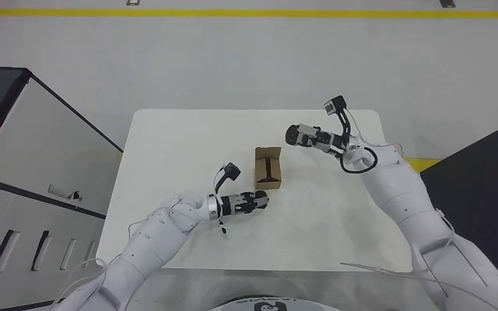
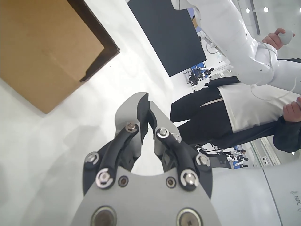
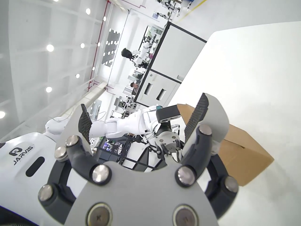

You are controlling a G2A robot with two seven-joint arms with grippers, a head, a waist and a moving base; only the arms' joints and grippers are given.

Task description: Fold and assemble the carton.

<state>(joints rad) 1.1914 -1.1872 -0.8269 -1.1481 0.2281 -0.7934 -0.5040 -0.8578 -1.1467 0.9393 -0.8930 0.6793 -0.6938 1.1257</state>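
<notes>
The white counter (image 1: 171,155) carried a single brown cardboard carton (image 1: 268,168) near its middle. The carton stood as a squared box with its top open. Its inside lay in shadow, and what it held, if anything, could not be told. Its outer walls were plain, with dark raw edges at the rim. The right tool (image 1: 289,135) hovered near the carton's far corner, fingers spread apart around nothing. The left tool (image 1: 263,200) sat just beside the near wall, fingers pressed together, gripping nothing.
</notes>
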